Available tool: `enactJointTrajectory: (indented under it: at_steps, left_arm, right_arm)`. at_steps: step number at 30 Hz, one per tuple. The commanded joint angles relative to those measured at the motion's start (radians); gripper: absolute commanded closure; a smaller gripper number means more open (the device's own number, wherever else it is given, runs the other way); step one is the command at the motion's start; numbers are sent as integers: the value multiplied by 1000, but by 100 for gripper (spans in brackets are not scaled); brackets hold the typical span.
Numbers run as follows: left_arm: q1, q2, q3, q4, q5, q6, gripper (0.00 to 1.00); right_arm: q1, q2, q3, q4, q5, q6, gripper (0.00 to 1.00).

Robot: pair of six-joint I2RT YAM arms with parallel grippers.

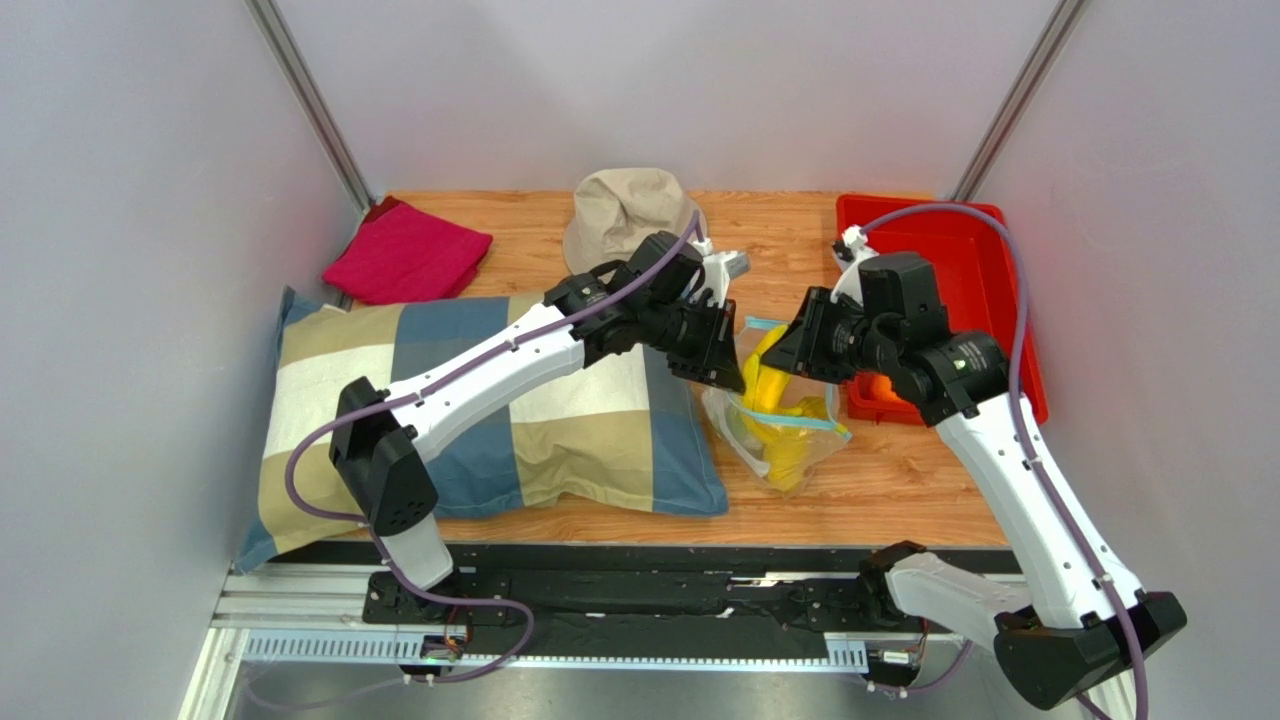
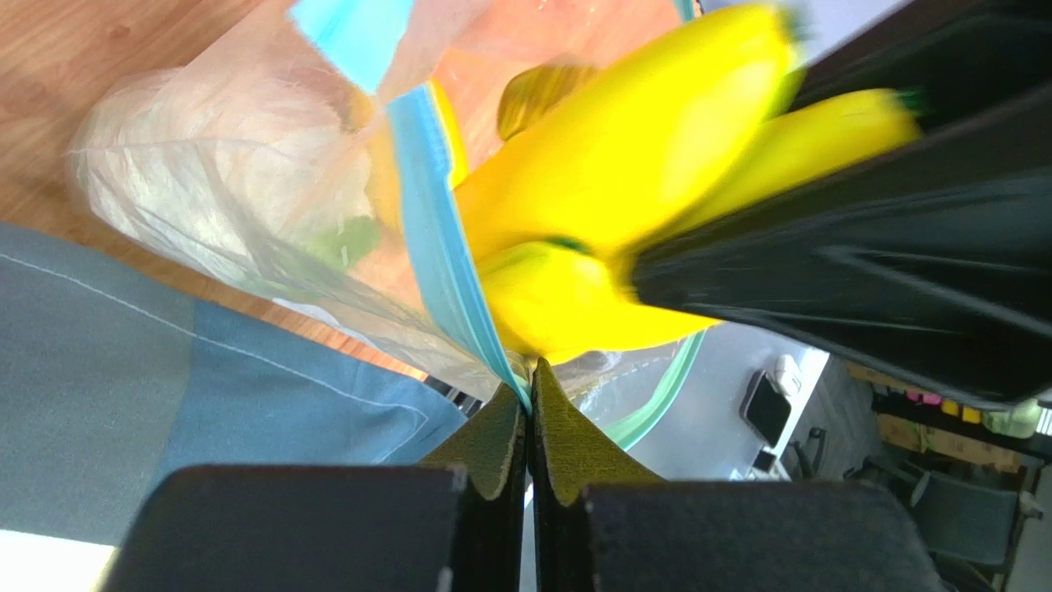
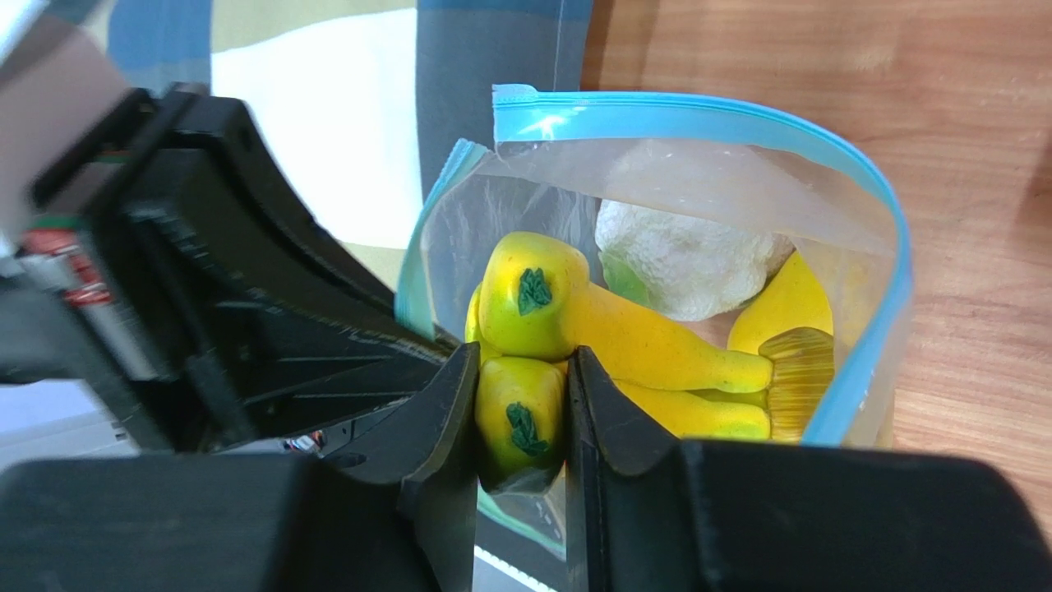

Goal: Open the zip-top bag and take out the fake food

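Occlusion first: from above, both wrists crowd over the bag (image 1: 781, 450), so its mouth is partly hidden there; its blue rim, the left fingertips and the banana still show. Left wrist view is blurred on the banana (image 2: 617, 185). Cauliflower (image 3: 685, 253) is half covered by the banana, and a yellow piece (image 3: 790, 302) beside it is too cut off to identify. Left gripper (image 2: 531, 413) is pinched flat on the bag's blue zip strip (image 2: 438, 234) at one side of the rim. Right gripper (image 3: 524, 419) is clamped on one stem end of the banana, right at the open mouth, rest of the bunch down inside the bag. The two grippers sit close together across the mouth. Bag is held up over the wooden table (image 1: 902, 495), just beside the pillow (image 1: 496, 405)
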Motion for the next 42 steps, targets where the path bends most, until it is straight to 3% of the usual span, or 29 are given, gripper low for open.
enactJointTrajectory:
  at_steps: [1,10,19,23,27,30,33,42]
  left_arm:
    - [-4,-36,-13,36,-18,3,100]
    - [-4,-27,0,29,-17,7,100]
    - [-6,-25,-12,36,-1,-2,100]
    - [-4,-19,-18,42,5,-3,100]
    - [-4,-13,-16,39,6,10,100]
    - [-4,-10,-10,25,13,29,100]
    - [-4,-4,3,11,26,55,100]
    - [-4,10,39,-43,42,157,100]
  right_arm:
    - [-2,-77,68,29,-25,16,100]
    - [-3,-143,93,61,-59,48,100]
    - [-5,-174,160,126,4,122,100]
    - [-5,-117,260,186,-28,221,100]
    - [-18,-27,425,170,11,203,100]
    - [-58,62,559,60,115,116,100]
    - [-177,162,662,-102,212,45,100]
    - [-518,357,423,-24,232,56,100]
